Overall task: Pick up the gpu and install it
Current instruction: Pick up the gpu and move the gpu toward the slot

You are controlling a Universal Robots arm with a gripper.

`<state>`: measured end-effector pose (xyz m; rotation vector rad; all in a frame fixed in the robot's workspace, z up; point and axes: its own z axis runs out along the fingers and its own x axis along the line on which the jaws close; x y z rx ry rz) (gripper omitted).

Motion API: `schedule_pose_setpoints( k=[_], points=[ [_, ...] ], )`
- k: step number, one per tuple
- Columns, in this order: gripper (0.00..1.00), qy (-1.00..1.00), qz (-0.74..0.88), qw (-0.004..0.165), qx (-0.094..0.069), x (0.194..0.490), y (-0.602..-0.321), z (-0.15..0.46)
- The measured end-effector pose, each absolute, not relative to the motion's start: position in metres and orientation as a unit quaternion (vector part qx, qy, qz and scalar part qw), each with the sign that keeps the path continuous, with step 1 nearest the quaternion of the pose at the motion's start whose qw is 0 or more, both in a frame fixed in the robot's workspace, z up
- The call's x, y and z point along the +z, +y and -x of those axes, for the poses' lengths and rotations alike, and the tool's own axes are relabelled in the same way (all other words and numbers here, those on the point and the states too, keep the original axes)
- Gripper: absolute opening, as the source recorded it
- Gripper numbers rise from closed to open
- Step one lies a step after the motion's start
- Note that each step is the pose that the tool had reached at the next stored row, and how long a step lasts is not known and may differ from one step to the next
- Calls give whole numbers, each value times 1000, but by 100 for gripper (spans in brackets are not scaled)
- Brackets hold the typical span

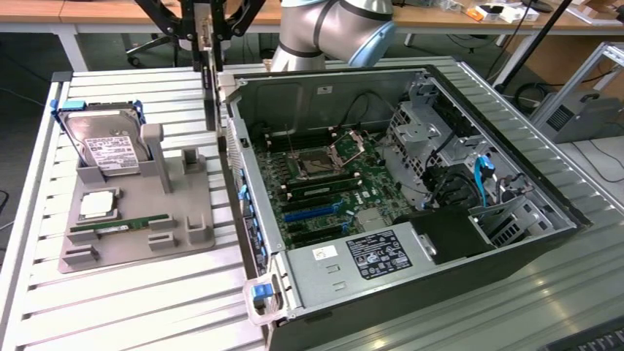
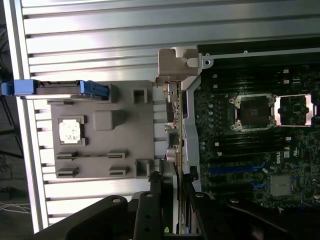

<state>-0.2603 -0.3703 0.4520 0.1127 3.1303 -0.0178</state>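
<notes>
Surface: slatted metal table (image 1: 127, 314) | claw (image 1: 207, 53) clamped on gpu (image 1: 210, 102) | room: desks (image 1: 78, 9) behind

One camera looked down from high at the table (image 1: 137, 307). The wrist camera looked down from closer. Both saw the tray (image 1: 131, 248) and computer (image 1: 292, 91).

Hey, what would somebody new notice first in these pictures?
The open computer case, circuit board exposed, takes up the exterior view's right. At its rim the gripper holds a graphics card upright, beside a grey tray carrying a hard drive.
</notes>
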Motion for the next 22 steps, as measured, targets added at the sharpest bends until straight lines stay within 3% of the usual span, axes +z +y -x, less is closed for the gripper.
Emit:
schedule_pose_setpoints(
  k=[22],
  points=[
    [27,999,-36,5,-8,449,-372,251]
  ],
)
